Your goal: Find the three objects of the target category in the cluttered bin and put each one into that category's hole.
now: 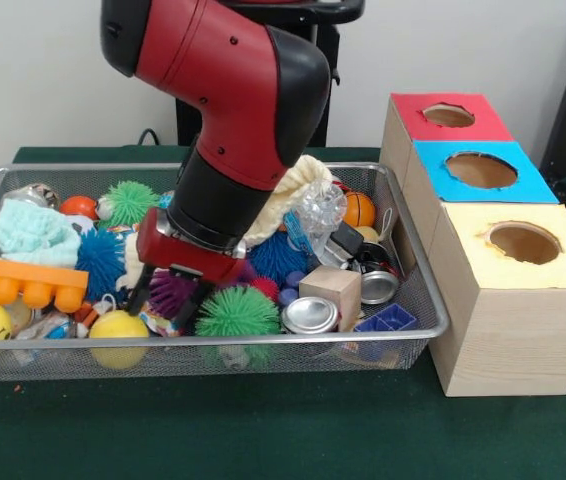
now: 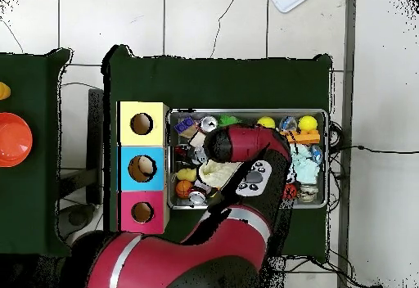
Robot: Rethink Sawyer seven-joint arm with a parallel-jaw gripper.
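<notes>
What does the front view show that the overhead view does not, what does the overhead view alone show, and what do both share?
Only the front view shows the gripper down among the spiky balls, beside a green spiky ball, and the wooden side of the yellow-topped box.

Only the overhead view shows something pale inside the blue box's hole, a red-orange round thing on a second green surface, and the tiled floor.

Both show the bin, crowded with toys and cans, the red arm reaching over it, and three boxes topped red, blue and yellow.

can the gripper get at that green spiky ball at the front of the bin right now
Probably yes. The gripper is down in the bin right beside the green spiky ball, which lies on top of the clutter with nothing over it.
</notes>
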